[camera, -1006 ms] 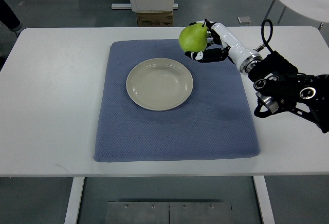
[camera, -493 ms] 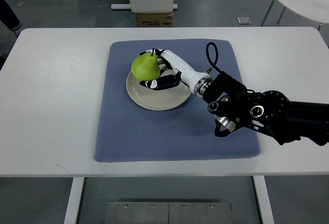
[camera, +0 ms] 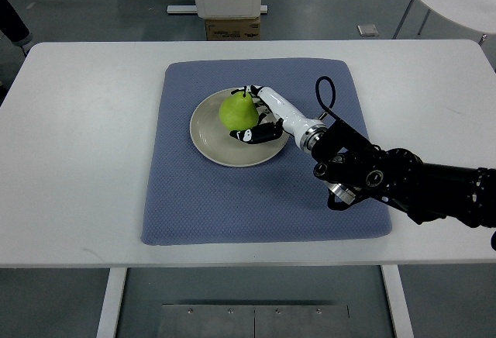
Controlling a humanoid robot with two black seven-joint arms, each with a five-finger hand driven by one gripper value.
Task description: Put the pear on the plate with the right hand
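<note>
Near the centre of the frame, the right robot hand [camera: 260,121] grips the green pear [camera: 239,111], its fingers [camera: 256,133] curled around the fruit's right and lower sides. The pear sits upright over the middle of the cream plate [camera: 209,132], stem up. The plate rests on a blue mat [camera: 256,198] spread on the white desk [camera: 77,160]. The black arm enters from the right edge.

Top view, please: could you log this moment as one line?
right hand | shut on pear | over plate | release not yet done | left arm out of view
</note>
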